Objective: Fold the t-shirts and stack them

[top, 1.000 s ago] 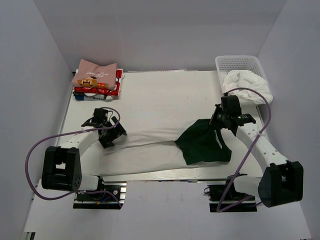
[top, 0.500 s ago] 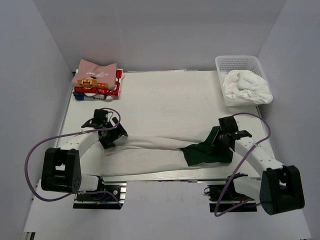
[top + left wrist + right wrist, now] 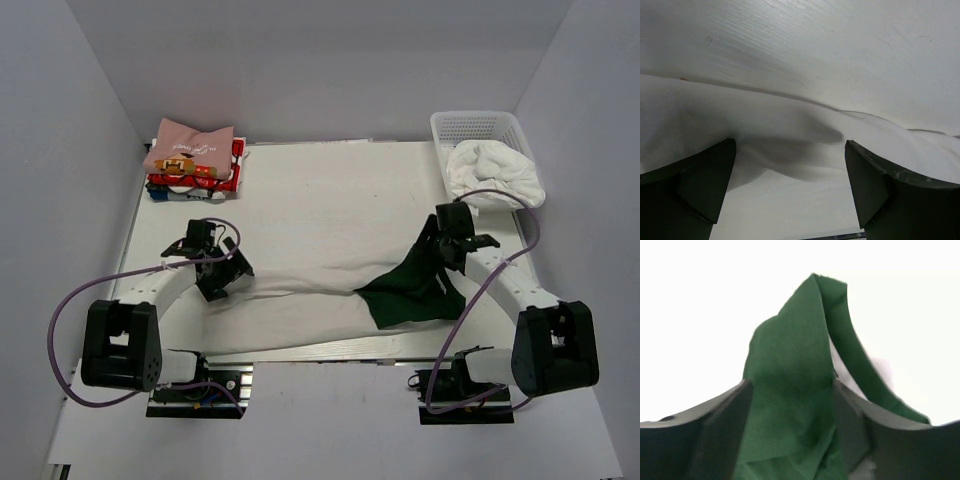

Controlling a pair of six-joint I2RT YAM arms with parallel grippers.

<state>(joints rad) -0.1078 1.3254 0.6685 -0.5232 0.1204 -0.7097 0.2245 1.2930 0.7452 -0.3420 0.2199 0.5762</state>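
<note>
1. Now our right gripper (image 3: pixel 790 386) has its fingers spread, and the dark green sleeve (image 3: pixel 790 340) rises in a peak between them.
2. Our left gripper (image 3: pixel 790 150) is spread wide just above the off-white shirt (image 3: pixel 290 300), pinching nothing.
3. We see that shirt stretched along the near edge of the table (image 3: pixel 330 190), between both arms.
4. We find the stack of folded shirts (image 3: pixel 193 160), pink on top, at the far left corner.
5. At the far right, a white basket (image 3: pixel 478 125) holds white cloth (image 3: pixel 495 172).

Left arm (image 3: pixel 150 288), right arm (image 3: pixel 505 278): white links, black joints, purple cables (image 3: pixel 58 318); jaws seemingly dark grey.
</note>
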